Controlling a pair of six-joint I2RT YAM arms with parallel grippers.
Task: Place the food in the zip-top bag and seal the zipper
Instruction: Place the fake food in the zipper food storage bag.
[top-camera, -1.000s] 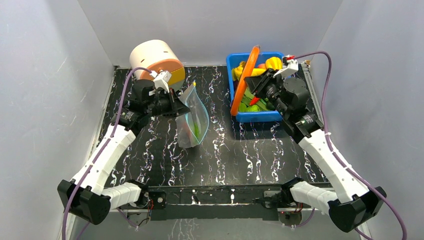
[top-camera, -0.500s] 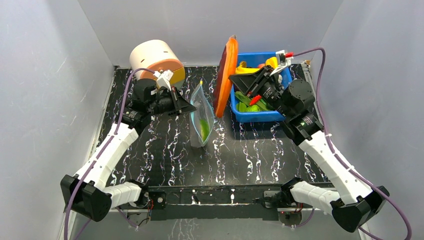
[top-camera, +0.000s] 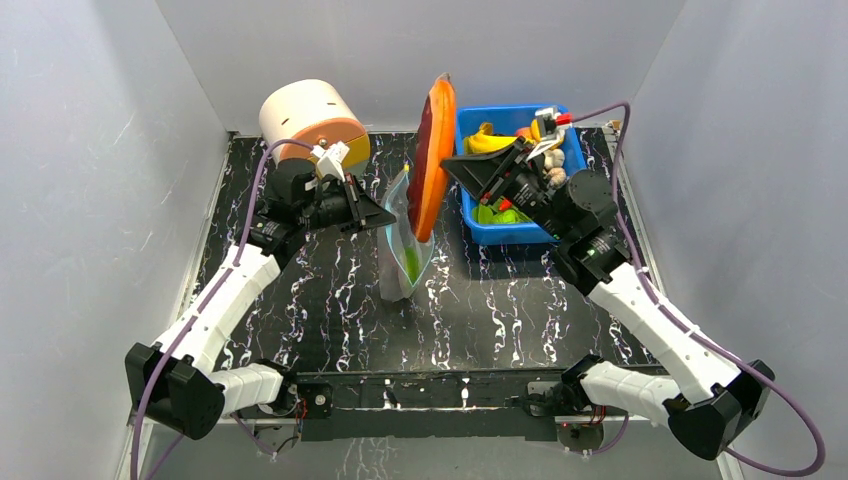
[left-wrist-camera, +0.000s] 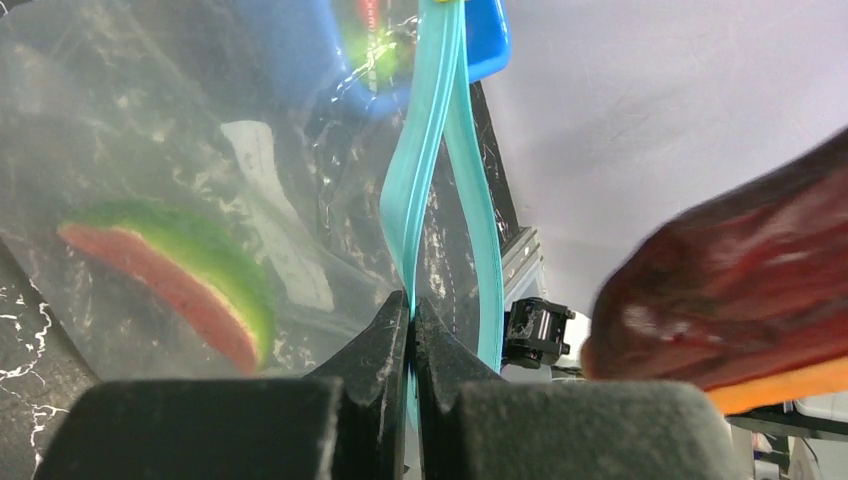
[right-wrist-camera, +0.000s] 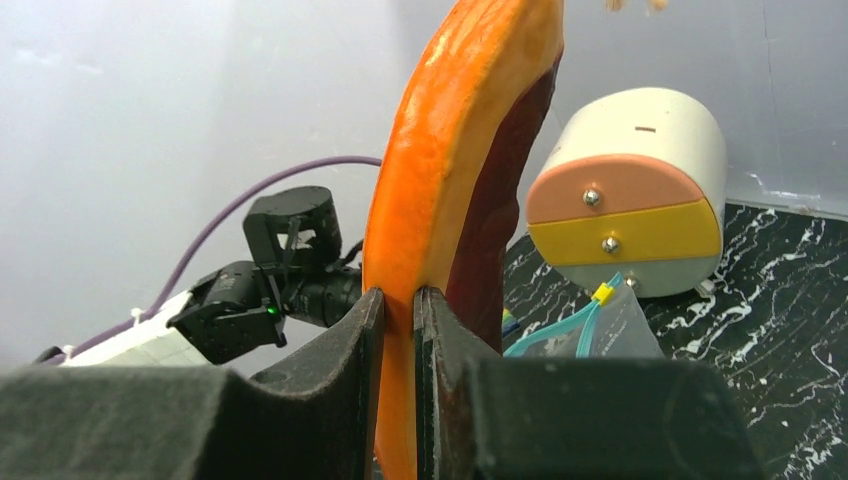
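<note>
The clear zip-top bag stands upright mid-table with a green and red melon slice inside. My left gripper is shut on one lip of the teal zipper. The other lip bows away, so the mouth gapes. My right gripper is shut on a large orange food slice with a dark red face. It holds the slice on edge just above and right of the bag's mouth. More food, yellow and green, lies in the blue bin.
A white cylinder with an orange and yellow face stands at the back left, behind my left gripper. The blue bin sits at the back right, under my right wrist. Grey walls close in the black marbled table on three sides.
My right gripper has carried the orange slice left, out of the bin, to the bag's mouth. The bag has swung more upright in the left gripper.
</note>
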